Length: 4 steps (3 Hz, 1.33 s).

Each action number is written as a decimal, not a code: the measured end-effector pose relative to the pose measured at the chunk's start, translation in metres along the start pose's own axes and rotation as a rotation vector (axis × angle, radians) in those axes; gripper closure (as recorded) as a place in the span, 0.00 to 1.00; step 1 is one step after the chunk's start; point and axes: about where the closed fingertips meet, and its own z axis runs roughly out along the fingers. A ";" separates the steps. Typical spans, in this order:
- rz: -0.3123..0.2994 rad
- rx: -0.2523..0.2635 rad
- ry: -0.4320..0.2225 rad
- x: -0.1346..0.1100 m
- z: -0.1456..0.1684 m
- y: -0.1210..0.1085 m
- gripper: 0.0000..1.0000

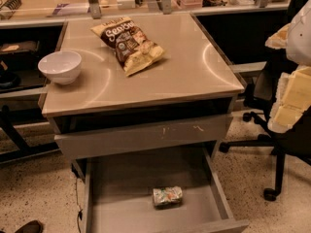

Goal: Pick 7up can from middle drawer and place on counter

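Observation:
The 7up can (167, 196) lies on its side on the floor of the open middle drawer (121, 198), near the drawer's centre. The beige counter (180, 76) is the top of the cabinet above it. My gripper (290, 101) shows as pale yellow and white parts at the right edge of the view. It is level with the counter's front right corner, well above and to the right of the can, and holds nothing that I can see.
A brown-and-yellow chip bag (129, 42) lies on the counter's far middle and a white bowl (60, 66) stands at its left edge. The scratched grey drawer (146, 136) above sits slightly out. A black office chair (272, 149) stands to the right.

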 end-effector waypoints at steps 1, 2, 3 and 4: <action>0.000 0.003 -0.001 0.000 0.000 0.000 0.00; -0.017 -0.025 -0.018 -0.004 0.021 0.006 0.00; -0.031 -0.087 -0.041 -0.010 0.056 0.019 0.00; -0.025 -0.175 -0.059 -0.021 0.086 0.033 0.00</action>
